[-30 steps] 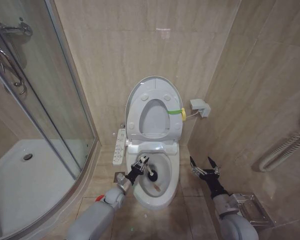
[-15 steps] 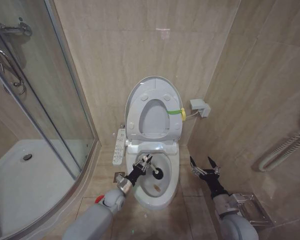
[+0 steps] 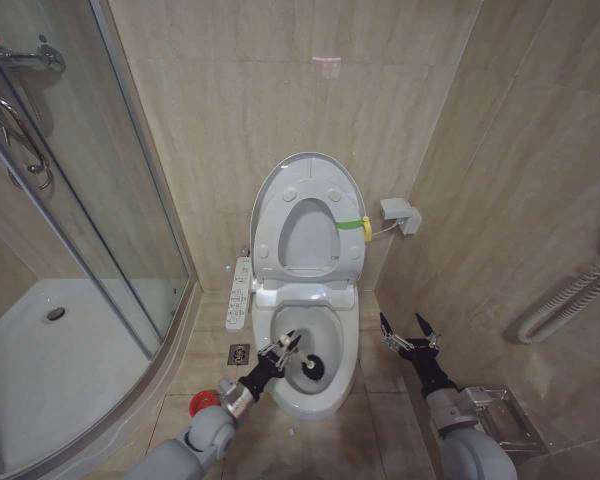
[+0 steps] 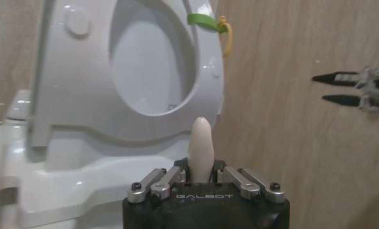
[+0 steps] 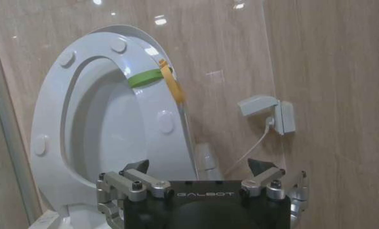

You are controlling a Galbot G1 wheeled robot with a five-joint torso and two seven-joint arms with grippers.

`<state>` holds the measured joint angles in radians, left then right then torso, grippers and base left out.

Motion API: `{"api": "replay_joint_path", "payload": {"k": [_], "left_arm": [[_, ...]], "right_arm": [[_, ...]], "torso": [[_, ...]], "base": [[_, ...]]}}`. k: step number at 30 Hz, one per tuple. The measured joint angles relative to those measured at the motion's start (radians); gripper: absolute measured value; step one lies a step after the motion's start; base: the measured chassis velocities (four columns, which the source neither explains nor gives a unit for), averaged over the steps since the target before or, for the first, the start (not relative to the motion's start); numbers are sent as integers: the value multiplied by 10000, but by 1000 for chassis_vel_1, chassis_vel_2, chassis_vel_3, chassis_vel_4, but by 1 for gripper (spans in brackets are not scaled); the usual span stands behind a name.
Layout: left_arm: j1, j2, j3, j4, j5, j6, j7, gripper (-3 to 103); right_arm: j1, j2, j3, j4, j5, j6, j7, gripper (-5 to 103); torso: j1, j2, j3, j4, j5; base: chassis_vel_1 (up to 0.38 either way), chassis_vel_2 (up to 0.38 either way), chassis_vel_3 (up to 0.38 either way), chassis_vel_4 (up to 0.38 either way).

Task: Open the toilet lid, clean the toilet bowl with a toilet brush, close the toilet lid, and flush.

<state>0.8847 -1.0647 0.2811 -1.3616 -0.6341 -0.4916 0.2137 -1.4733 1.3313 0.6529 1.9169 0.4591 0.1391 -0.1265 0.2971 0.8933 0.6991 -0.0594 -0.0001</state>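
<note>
While the toilet lid (image 3: 280,190) stands raised against the tiled wall (image 3: 280,80) with the ring seat (image 3: 310,240) folded up against it, we are in the scrubbing step. Our left gripper (image 3: 283,347) is clamped on the pale handle of the toilet brush (image 3: 311,366), and the dark round head sits down inside the toilet bowl (image 3: 352,345), toward its front half. In the left wrist view the handle's tapered end (image 4: 200,143) pokes up between the closed fingers, so the grip looks centred and firm.

Our right gripper (image 3: 408,333) waits beside the bowl on the right, above the floor, with its jaws spread and nothing in them. The red brush holder (image 3: 202,403) sits on the floor tiles just behind our left forearm.

To do this step well, we judge that the head should press against the ceramic rather than float above it, and sweep over the brownish patch low in the bowl, which looks to lie just by the head. We should keep the handle clear of the rim, since a knock there could twist the brush in the fingers. Short strokes steered from the wrist seem safer than big arm swings, because the bidet control strip (image 3: 239,293) lies close along the left side. We should also lift the head slowly at the end to avoid flicking water.
</note>
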Motion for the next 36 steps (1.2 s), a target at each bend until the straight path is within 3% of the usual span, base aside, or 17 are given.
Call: {"api": "replay_joint_path", "payload": {"k": [9,22,32,36], "left_arm": [[-446,-429,-193,1179,-117,-191,274,22],[-1820,-1407,547,2900,-456,-370,508,22],[-1978,-1550,339,3740,499,-162,-244,22],[-1913,-1392,350,3327,23,-324,166,22]], "right_arm": [[0,0,0,0,0,0,0,100],[0,0,0,0,0,0,0,100],[0,0,0,0,0,0,0,100],[0,0,0,0,1,0,0,100]], "torso": [[0,0,1,-2,0],[1,-2,1,-2,2],[1,-2,1,1,2],[1,-2,1,1,3]], "base": [[0,0,0,0],[0,0,0,0],[0,0,0,0],[0,0,0,0]]}}
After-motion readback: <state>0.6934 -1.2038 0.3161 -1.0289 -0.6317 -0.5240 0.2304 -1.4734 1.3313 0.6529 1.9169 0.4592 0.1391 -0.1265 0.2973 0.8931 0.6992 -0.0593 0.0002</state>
